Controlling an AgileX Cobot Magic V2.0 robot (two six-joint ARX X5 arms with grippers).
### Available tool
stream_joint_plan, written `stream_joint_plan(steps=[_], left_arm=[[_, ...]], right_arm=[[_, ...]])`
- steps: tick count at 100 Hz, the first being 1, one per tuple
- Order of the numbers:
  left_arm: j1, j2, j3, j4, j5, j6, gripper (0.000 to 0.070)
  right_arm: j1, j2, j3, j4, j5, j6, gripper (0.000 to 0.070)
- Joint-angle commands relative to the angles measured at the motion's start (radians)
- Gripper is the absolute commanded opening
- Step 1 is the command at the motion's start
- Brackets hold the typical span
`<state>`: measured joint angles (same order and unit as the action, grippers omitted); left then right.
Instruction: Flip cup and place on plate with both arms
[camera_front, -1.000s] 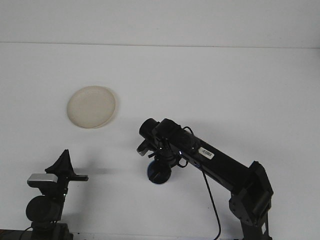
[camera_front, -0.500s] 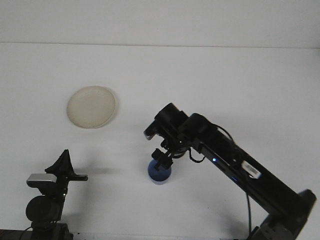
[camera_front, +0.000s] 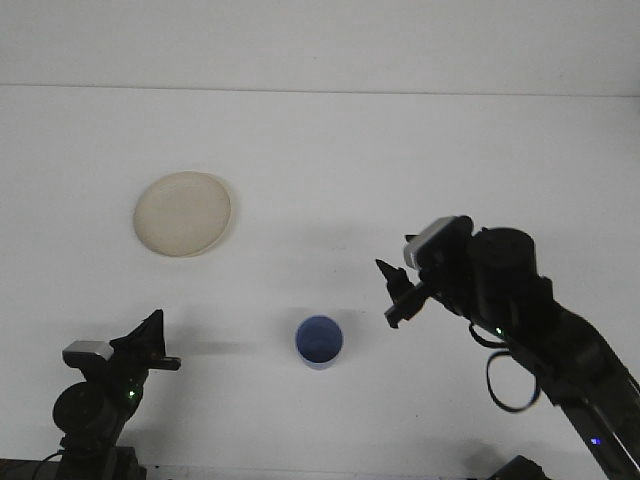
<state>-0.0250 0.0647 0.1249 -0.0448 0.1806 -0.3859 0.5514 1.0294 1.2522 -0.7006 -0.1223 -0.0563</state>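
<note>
Cup (camera_front: 319, 342) upright, mouth up, near the table's (camera_front: 420, 150) front edge, free of both grippers; plate (camera_front: 183, 213) toward the left edge, bare; right gripper (camera_front: 393, 293) released, just right of the cup; left gripper (camera_front: 155, 345) closed, starting to move; placing remains.

The right gripper (camera_front: 393, 295), which was down at the blue cup (camera_front: 319, 342) a second ago, is now drawn back to the right and lifted clear, its fingers spread and nothing held. The cup is left standing alone with its mouth upward. The left gripper (camera_front: 152, 338) is shifted slightly lower and rightward.
</note>
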Motion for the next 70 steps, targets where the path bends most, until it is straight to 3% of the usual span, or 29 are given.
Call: stream_joint_plan(steps=[1,13,32,48,53,64,70], left_arm=[[-0.003,0.027,0.045,0.021,0.023,-0.015,0.0013],[-0.003,0.132,0.14,0.016,0.052,0.023,0.0013],[-0.014,0.386,0.328,-0.04,0.17,0.102,0.0013],[-0.057,0.606,0.51,-0.164,0.172,0.243,0.0032],[-0.071,0.668,0.559,-0.196,0.172,0.258,0.0114],[-0.109,0.786,0.652,-0.261,0.191,0.272,0.0377],[-0.135,0.841,0.696,-0.297,0.212,0.275,0.0435]], right_arm=[[-0.013,-0.097,-0.113,0.055,0.03,-0.011,0.0398],[-0.061,-0.298,-0.312,0.159,0.058,-0.011,0.0393],[-0.115,-0.567,-0.546,0.237,0.108,-0.008,0.0355],[-0.134,-0.739,-0.652,0.219,0.192,0.003,0.0356],[-0.136,-0.775,-0.669,0.211,0.207,0.005,0.0356],[-0.136,-0.817,-0.68,0.192,0.21,0.008,0.0356],[-0.136,-0.826,-0.68,0.194,0.211,0.007,0.0356]])
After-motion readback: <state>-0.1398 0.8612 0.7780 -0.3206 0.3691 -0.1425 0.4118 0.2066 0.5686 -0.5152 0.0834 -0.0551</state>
